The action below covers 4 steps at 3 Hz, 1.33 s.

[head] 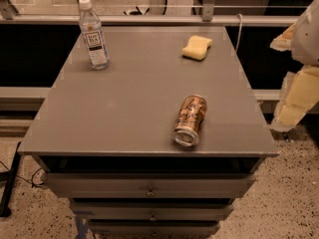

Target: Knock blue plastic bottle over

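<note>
The blue plastic bottle (93,34) stands upright near the far left corner of the grey table top (124,98). It is clear with a white cap and a white label with dark text. My gripper (298,96) shows as pale yellow and white parts at the right edge of the camera view. It is beyond the table's right side and far from the bottle, touching nothing on the table.
A brown patterned drink can (190,120) lies on its side near the front right of the table. A yellow sponge (197,47) lies at the far right. Drawers (149,185) sit below the top. A rail (149,19) runs behind.
</note>
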Motion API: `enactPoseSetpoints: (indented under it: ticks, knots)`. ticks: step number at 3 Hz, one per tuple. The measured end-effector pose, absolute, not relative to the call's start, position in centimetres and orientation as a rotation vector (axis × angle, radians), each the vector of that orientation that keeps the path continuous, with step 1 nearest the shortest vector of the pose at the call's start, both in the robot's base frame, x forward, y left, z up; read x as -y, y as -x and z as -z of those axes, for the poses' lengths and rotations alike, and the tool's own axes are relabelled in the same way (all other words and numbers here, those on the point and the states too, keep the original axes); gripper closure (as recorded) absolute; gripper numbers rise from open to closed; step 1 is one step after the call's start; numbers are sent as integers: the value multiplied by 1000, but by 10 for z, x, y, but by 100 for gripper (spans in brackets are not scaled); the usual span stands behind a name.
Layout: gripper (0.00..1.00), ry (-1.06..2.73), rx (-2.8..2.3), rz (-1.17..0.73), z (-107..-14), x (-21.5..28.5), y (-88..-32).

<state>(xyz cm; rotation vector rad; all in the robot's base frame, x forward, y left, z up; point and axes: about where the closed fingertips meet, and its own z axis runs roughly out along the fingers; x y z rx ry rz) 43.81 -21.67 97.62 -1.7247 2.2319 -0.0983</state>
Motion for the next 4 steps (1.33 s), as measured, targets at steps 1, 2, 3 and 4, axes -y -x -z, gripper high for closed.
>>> enactPoseSetpoints:
  ticks: [1,2,3,4]
  knots:
    - [0,1725,-2232,99,-976,217,-438]
    - [0,1728,-2133,57,-979,190,-469]
    - [0,1690,-2014,-52,-981,145,-521]
    - [0,1621,-1914,-156,-971,99,-565]
